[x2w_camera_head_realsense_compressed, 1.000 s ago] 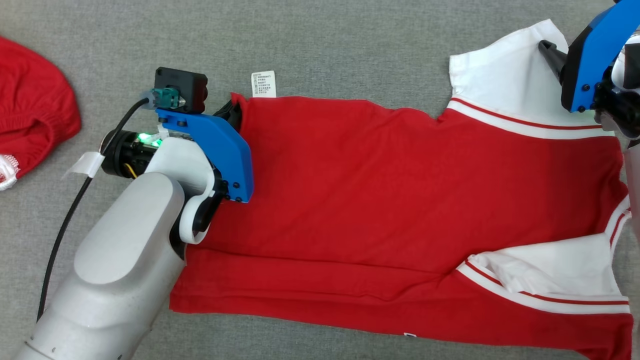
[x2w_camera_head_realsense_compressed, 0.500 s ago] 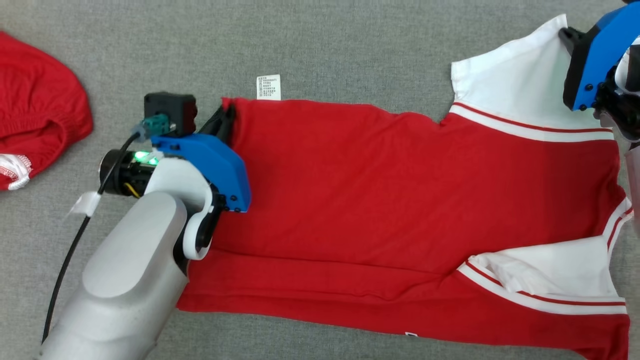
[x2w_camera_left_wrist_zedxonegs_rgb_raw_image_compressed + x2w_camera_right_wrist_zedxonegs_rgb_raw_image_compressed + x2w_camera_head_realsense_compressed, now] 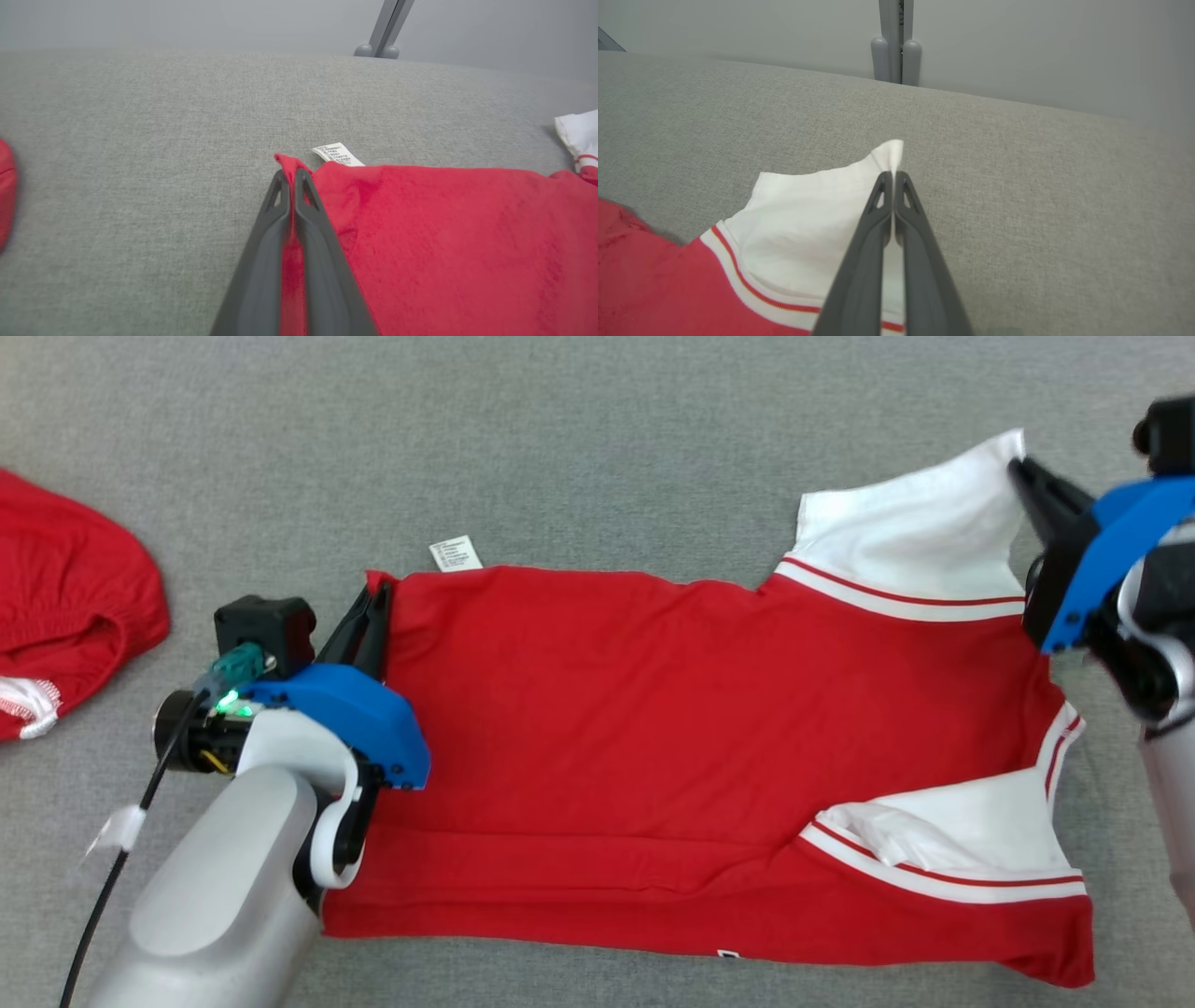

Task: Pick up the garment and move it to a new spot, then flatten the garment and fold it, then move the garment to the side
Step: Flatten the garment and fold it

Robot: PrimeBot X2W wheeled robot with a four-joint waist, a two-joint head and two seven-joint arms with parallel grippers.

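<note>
Two grips: both arms are clamped on cloth, one at each far corner of the garment.
Lay of the shirt: a red T-shirt with white sleeves, spread lengthwise on the grey tabletop, hem toward the robot's left and sleeves toward its right.
Left side: the left gripper has its two dark fingers pressed together on the far hem corner. In the left wrist view a strip of red fabric runs between them and a small red tip pokes out past the fingertips.
Right side: the right gripper is pinched onto the outer far corner of the far sleeve. In the right wrist view a white point of cloth sticks out beyond the fingertips.
Far sleeve shape: white, drawn to a point at the grip, with a red-striped band where it meets the body.
Near sleeve: the near sleeve lies turned inward over the red body, creased at its inner end.
Near edge: a long fold line runs along the body close to the near hem side.
Tag: a white care label lies on the tabletop just past the hem corner, beside the left fingertips.
Left edge: a second red garment, bunched, with white trim, lies well apart from the shirt.
Left arm: pale forearm, blue bracket, a green light lit, and a black cable trailing down.
</note>
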